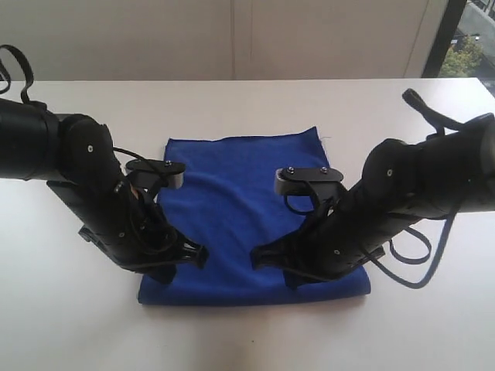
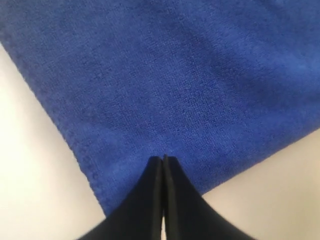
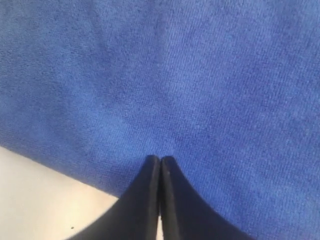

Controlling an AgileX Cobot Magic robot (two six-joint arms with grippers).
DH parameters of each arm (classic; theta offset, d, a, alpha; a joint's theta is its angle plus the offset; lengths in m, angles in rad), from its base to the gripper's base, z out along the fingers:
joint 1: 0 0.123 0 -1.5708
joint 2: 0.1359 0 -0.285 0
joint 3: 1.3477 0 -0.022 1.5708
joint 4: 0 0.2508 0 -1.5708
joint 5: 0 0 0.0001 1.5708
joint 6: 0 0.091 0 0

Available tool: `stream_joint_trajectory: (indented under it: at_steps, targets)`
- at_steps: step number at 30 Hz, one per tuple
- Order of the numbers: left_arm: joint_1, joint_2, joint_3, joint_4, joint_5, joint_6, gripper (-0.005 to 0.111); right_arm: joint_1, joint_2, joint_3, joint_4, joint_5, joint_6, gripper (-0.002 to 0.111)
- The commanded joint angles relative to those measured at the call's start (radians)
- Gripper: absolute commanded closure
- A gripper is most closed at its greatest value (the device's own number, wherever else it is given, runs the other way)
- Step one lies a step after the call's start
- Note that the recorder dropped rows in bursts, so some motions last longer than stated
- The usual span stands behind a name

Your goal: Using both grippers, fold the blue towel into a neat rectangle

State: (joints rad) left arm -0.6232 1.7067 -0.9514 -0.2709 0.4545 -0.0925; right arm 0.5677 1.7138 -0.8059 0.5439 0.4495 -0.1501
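The blue towel (image 1: 232,201) lies flat on the white table (image 1: 69,325), wider at its near edge. My left gripper (image 1: 198,256) is low over the towel's near left part, jaws shut and tips pointing toward the middle. My right gripper (image 1: 260,259) mirrors it over the near right part, also shut. In the left wrist view the closed tips (image 2: 163,158) rest just inside a corner of the towel (image 2: 175,75), with no cloth visible between them. In the right wrist view the closed tips (image 3: 160,158) sit near the hem of the towel (image 3: 190,75), also holding nothing visible.
Bare white table (image 1: 433,332) surrounds the towel on all sides. A pale wall (image 1: 232,39) runs along the table's far edge, and a window (image 1: 472,39) shows at the far right. Black cables (image 1: 421,263) loop off the right arm.
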Motion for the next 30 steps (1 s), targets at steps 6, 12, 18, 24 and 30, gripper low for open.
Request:
stream_joint_trajectory:
  at_steps: [6, 12, 18, 24, 30]
  targets:
    - [-0.005, 0.028, 0.052, -0.011, -0.015, -0.005, 0.107, 0.002, 0.041, 0.004, 0.002, -0.018, -0.003, 0.108]
    - [-0.005, 0.028, 0.056, -0.004, -0.015, -0.003, 0.107, 0.002, 0.043, 0.004, 0.002, -0.018, -0.003, 0.108]
    - [-0.005, 0.028, 0.056, 0.018, -0.013, -0.003, 0.107, 0.000, 0.043, 0.004, 0.000, -0.003, 0.005, 0.108]
    - [-0.005, 0.028, 0.056, 0.052, 0.015, -0.003, 0.107, 0.000, 0.043, 0.004, -0.123, -0.001, 0.139, 0.108]
    - [-0.005, 0.028, 0.056, 0.052, 0.014, -0.005, 0.107, 0.000, 0.043, 0.004, -0.367, 0.050, 0.337, 0.108]
